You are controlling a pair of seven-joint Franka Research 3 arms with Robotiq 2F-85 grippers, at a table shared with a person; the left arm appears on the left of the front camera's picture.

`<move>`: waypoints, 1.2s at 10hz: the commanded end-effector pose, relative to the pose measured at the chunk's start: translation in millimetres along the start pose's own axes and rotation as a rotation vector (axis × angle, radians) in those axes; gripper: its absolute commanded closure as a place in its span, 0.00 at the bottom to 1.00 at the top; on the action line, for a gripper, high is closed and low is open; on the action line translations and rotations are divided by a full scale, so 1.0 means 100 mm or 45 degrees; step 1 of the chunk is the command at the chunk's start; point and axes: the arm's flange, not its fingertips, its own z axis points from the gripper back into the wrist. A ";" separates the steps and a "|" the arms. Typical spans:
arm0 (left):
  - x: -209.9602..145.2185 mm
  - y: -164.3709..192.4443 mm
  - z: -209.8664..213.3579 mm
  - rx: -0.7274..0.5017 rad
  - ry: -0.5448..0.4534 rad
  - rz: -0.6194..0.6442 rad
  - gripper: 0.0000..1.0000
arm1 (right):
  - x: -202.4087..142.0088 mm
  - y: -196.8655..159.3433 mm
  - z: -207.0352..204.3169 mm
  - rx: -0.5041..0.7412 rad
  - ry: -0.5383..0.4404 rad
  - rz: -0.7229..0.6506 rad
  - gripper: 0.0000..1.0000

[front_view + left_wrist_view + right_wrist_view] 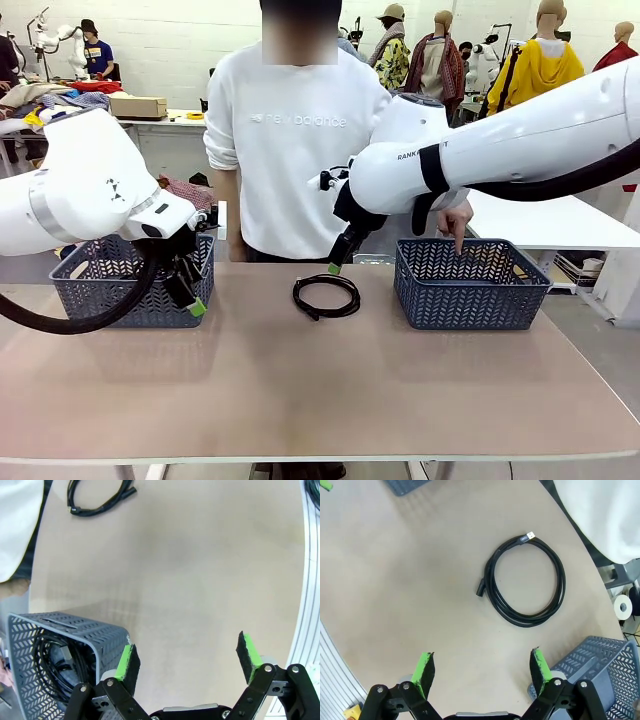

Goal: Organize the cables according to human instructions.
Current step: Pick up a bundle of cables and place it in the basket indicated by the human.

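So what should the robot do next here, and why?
Probably lower the open right pincer onto the coiled cable lying loose on the table between the baskets. The person's hand points into the right basket, so that cable likely goes there.

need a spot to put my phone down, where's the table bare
The whole near half of the table is bare, from the two baskets to the front edge. Crowded: the far middle, where a coiled cable lies between the left basket and the right basket.
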 end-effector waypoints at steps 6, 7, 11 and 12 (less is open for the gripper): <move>-0.01 0.02 0.03 0.001 0.006 -0.007 0.00 | 0.01 0.01 0.03 -0.003 -0.006 0.003 0.00; -0.01 0.02 0.03 0.001 0.006 -0.007 0.00 | 0.09 -0.03 -0.03 0.038 -0.024 -0.022 0.00; -0.01 0.02 0.03 0.001 0.006 -0.007 0.00 | 0.49 -0.29 -0.56 0.056 0.016 -0.121 0.00; -0.01 0.02 0.03 0.001 0.006 -0.007 0.00 | 0.57 -0.34 -0.68 0.071 0.027 -0.128 0.00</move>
